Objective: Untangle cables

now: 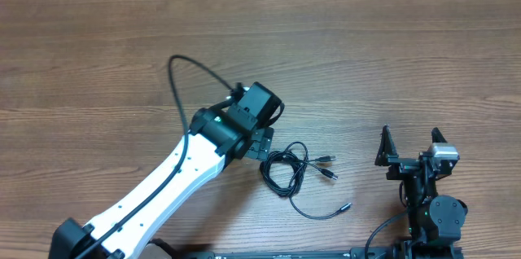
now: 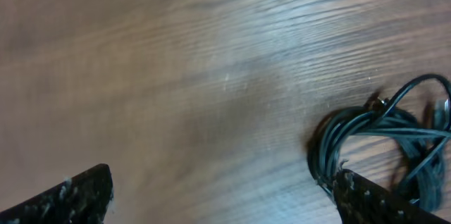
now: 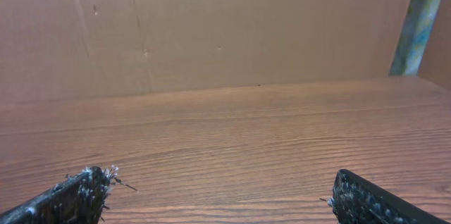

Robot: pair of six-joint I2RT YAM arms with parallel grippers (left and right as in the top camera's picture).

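Observation:
A tangle of thin black cables [image 1: 290, 169] lies on the wooden table near its front middle, with loose plug ends trailing to the right and toward the front. My left gripper [image 1: 262, 142] hangs just left of the tangle, open and empty. In the left wrist view the cable coil [image 2: 384, 136] sits at the right, partly behind the right finger, and the open jaws [image 2: 224, 199] span bare wood. My right gripper [image 1: 411, 143] rests open at the front right, well away from the cables. The right wrist view shows its open jaws [image 3: 220, 196] over bare wood.
A brown cardboard wall [image 3: 211, 27] stands behind the table's far edge. A grey-green post [image 3: 421, 20] rises at the far right. The left arm's own black cable [image 1: 183, 72] loops over the table behind the arm.

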